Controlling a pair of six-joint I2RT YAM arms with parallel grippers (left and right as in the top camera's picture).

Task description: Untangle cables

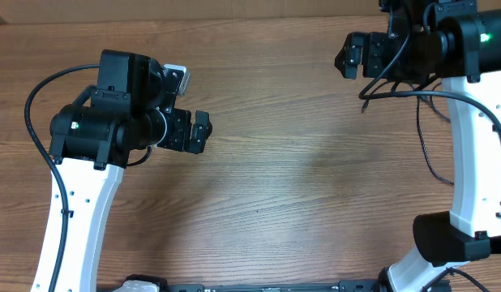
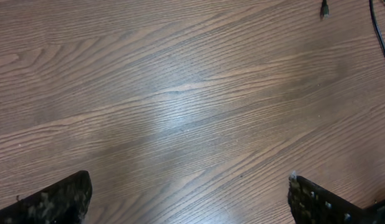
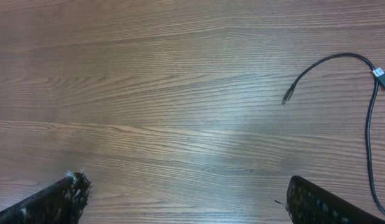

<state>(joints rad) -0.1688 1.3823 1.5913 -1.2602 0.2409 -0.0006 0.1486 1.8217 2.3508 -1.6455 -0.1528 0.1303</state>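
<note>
The cables [image 3: 332,58] are lying loose on the wooden worktop [image 1: 283,186], over on the robot's right side, close under the right arm. In the right wrist view one thin black cord is arcing from a small plug end [image 3: 286,97] up and across to the right edge of the picture. There it is meeting a second connector [image 3: 380,74] with a silver and blue tip, and another strand is trailing down along that edge. No knot is showing in the stretch that is in view; the cords are running out of the picture, so the rest cannot be told. In the left wrist view, a plug tip [image 2: 325,9] and a length of black cord [image 2: 380,37] are showing only in the far top right corner, well apart from that arm's fingers.

The right gripper [image 1: 344,57] is hovering just beside the cables with its jaws spread wide, gripping nothing. The left gripper [image 1: 203,132] is hanging over bare wood on the opposite side, well apart from the cords, with its jaws also standing fully apart and holding nothing.
</note>
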